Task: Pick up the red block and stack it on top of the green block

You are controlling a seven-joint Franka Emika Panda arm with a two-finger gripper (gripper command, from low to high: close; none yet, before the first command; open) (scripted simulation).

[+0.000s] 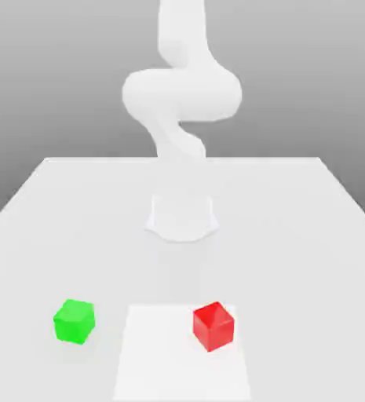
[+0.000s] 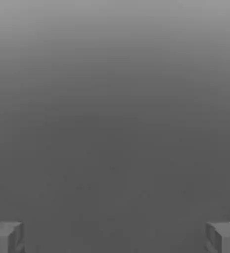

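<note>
The red block (image 1: 213, 326) sat on the white table (image 1: 295, 235), near the front edge in the exterior view and toward that view's right. It rested on a paler square patch (image 1: 169, 361) of the tabletop, close to the patch's right-hand side, with one corner turned toward the camera. The green block (image 1: 74, 320) stood on the bare table well apart from it, toward the exterior view's left and at about the same depth, just outside the patch. Nothing touched either block.

The white arm (image 1: 181, 94) rose from its round base (image 1: 182, 217) at the middle of the table, behind both blocks, and curved upward out of the top of the exterior view.

In the hand view, the pincer (image 2: 115, 237) was spread wide: its two grey fingertips (image 2: 5, 237) stood at opposite sides with a broad gap between them (nothing lay in that gap). Beyond the fingertips there was a plain grey background, lighter at one end and darker at the other.
</note>
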